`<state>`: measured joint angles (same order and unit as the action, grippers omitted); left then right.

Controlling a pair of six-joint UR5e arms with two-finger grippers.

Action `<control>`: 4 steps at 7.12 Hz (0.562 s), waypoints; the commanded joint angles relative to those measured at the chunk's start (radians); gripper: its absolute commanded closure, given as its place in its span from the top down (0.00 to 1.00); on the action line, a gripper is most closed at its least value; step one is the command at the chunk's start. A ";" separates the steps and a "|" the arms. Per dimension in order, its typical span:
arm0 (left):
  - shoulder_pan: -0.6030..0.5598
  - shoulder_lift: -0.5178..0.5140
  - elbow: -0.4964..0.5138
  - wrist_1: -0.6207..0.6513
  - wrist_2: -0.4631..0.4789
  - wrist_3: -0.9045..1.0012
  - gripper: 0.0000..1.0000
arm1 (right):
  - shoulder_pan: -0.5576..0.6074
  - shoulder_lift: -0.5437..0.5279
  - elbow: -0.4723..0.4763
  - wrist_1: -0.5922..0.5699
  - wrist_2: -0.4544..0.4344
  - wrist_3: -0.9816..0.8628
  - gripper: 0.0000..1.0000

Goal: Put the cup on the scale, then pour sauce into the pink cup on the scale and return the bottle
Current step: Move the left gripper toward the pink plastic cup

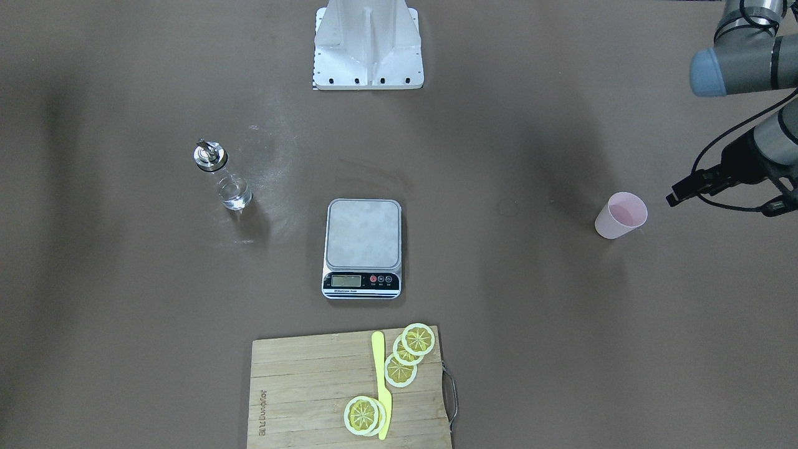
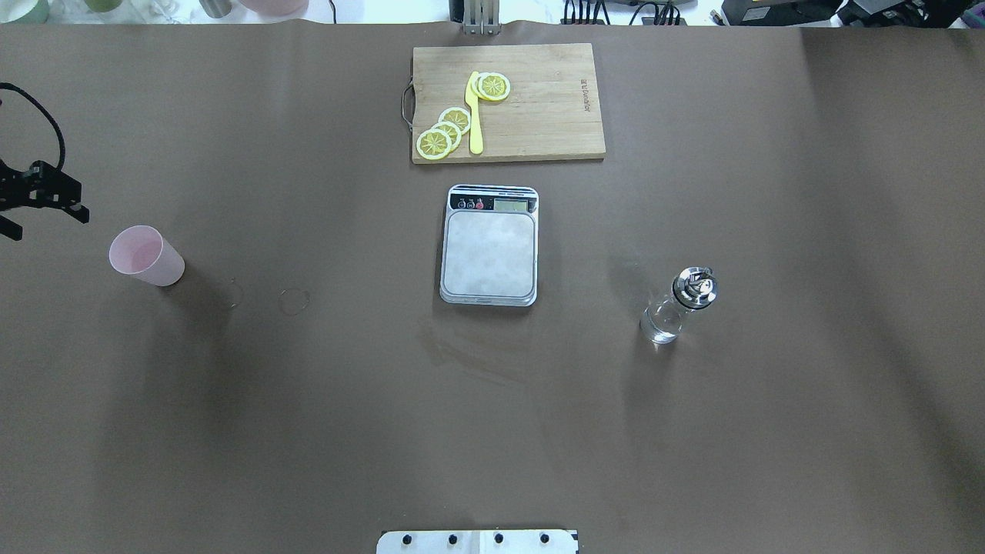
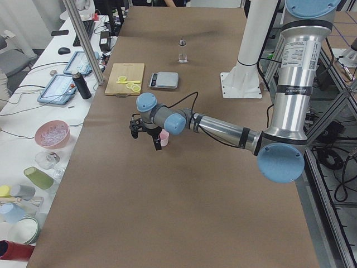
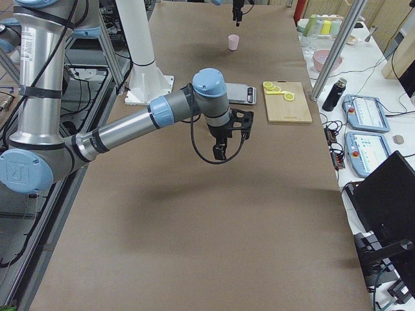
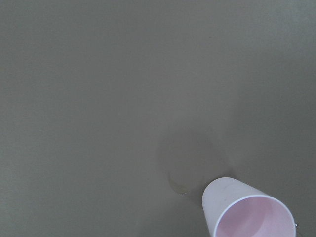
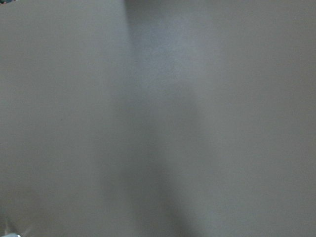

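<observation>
One cup point(image 2: 146, 256) stands just beside left hand point(image 2: 46, 223); untouched.

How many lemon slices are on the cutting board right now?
5 lemon slices: three overlapping in a row between the yellow knife and the cutting board's handle, two stacked on the knife's other side. That stack may hide more.

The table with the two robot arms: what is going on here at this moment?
Nothing is held yet. The left gripper hangs open near the pink cup, which stands on the table far from the scale. The scale has nothing on it, and the bottle stands untouched on the other side. The right gripper hangs above the table, away from these things; it is open.
</observation>
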<state>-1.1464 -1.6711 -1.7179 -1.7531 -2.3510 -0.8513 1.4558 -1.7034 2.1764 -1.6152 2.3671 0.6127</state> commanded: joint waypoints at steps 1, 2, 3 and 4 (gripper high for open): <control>0.022 -0.006 0.003 -0.002 0.018 -0.020 0.97 | -0.138 0.022 0.103 0.001 -0.020 0.212 1.00; 0.030 -0.007 0.004 -0.003 0.019 -0.040 0.97 | -0.214 0.022 0.167 0.001 -0.082 0.305 1.00; 0.046 -0.015 0.004 -0.003 0.051 -0.054 0.97 | -0.301 0.022 0.230 0.001 -0.150 0.390 1.00; 0.057 -0.018 0.006 -0.005 0.061 -0.066 0.97 | -0.383 0.022 0.262 0.001 -0.208 0.453 1.00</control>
<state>-1.1046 -1.6836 -1.7134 -1.7566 -2.3092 -0.9002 1.1787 -1.6819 2.3809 -1.6138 2.2354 0.9705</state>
